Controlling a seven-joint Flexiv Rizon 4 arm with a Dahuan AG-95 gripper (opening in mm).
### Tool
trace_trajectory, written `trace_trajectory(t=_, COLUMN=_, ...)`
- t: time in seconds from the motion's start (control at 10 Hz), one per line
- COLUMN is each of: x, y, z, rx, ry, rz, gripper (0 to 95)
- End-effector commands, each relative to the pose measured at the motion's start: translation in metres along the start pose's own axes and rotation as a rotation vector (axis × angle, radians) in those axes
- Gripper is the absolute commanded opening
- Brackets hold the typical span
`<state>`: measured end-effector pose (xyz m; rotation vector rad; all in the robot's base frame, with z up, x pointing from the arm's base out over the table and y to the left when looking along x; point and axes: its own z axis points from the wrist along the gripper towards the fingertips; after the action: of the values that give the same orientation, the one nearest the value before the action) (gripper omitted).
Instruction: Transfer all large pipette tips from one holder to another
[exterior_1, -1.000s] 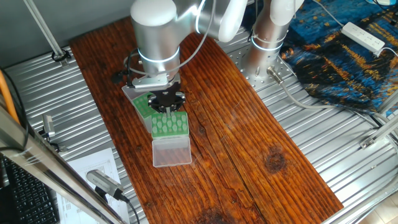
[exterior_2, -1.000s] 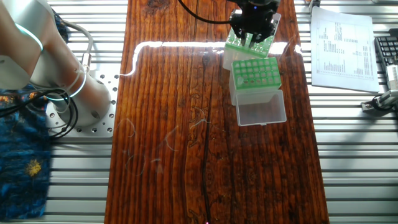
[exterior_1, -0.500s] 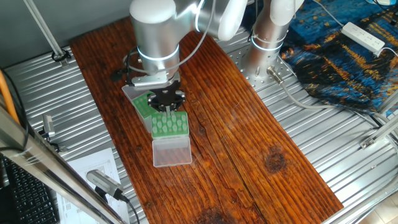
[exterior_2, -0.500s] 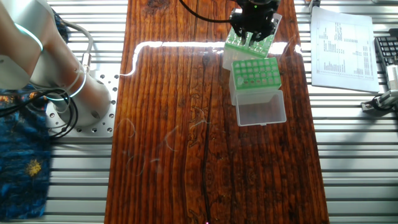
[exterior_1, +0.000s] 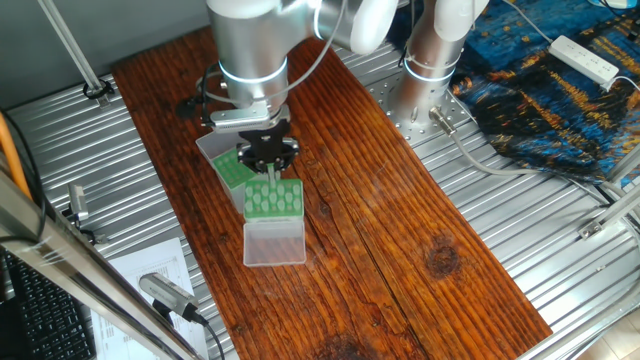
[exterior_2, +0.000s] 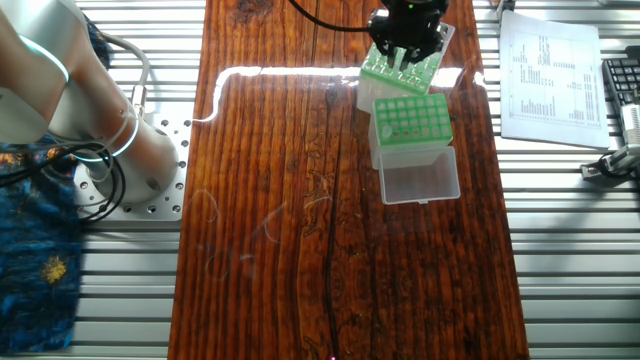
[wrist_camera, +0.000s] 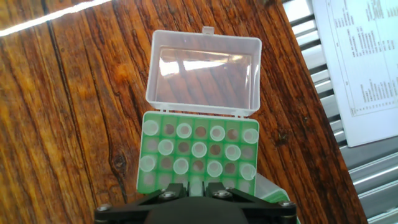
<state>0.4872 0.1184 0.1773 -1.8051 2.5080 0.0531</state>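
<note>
In the hand view, start at the left: you see bare dark-stained wooden table (wrist_camera: 68, 93), then the green plastic rack with its grid of round holes (wrist_camera: 198, 155), and at the right edge a printed white paper sheet (wrist_camera: 364, 68) lying on the ribbed metal bench. The large pipette tips (wrist_camera: 199, 149), pale translucent cones with wide round mouths upward, stand in this green rack in a scattered pattern, roughly every other hole, with bare holes between them. The rack's clear hinged plastic lid (wrist_camera: 204, 71) lies open flat on the far side.

The black two-finger gripper (wrist_camera: 198, 186) sits at the rack's near edge, directly over its last row. The tips stand upright, long axes parallel to the fingers, so any approach is straight down. Most tips lie ahead of the gripper, towards the lid.

In one fixed view the gripper (exterior_1: 270, 172) hangs between this rack (exterior_1: 273, 198) and a second green rack (exterior_1: 232, 165) towards the table's far edge.

Limits of inspection: the fingers are partly cut off at the hand view's bottom. Still, the jaws are nearly closed, and a tip is held between them. The second rack is largely masked by the wrist, so its contents cannot be counted.
</note>
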Motion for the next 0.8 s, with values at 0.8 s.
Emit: trace_trajectory(t=0.8, x=-0.001, y=0.010, z=-0.029, rx=-0.003, ry=0.003, rz=-0.025, gripper=0.0)
